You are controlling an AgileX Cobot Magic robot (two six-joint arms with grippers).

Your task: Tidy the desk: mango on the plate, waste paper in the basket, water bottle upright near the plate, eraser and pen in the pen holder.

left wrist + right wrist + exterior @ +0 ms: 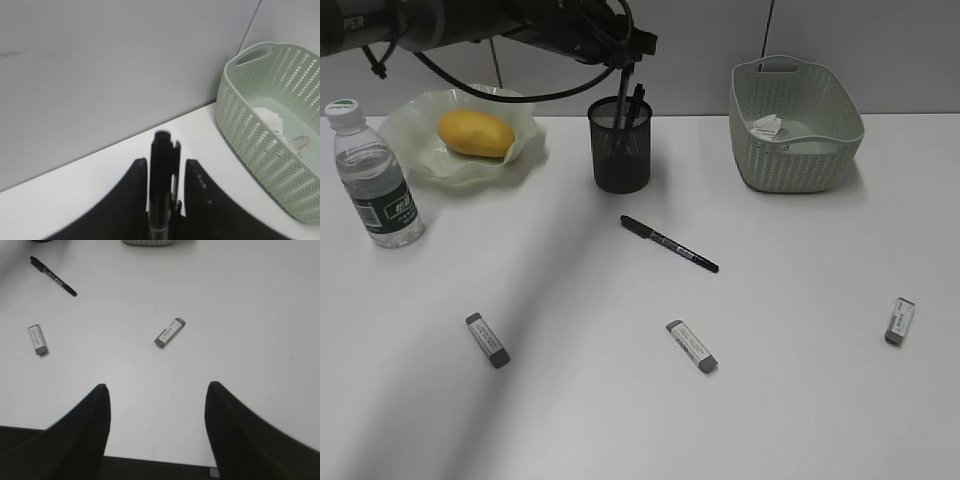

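Note:
My left gripper [625, 85] hangs right over the black mesh pen holder [620, 150]. A black pen [162, 175] stands between its fingers with thin gaps on both sides, so the gripper [166, 161] is open. A second pen [668, 243] lies on the desk [800, 260]. Three erasers lie flat: left [487, 340], middle [691, 346], right [899, 321]. The mango [475, 133] rests on the plate [420, 165]. The water bottle [375, 180] stands upright beside the plate. Waste paper [767, 125] lies in the basket [795, 125]. My right gripper [158, 386] is open and holds nothing.
In the right wrist view a pen [52, 276] and two erasers [170, 332], [38, 339] lie ahead of the fingers. The basket [260, 145] sits to the right of the left gripper. A grey wall runs behind the desk.

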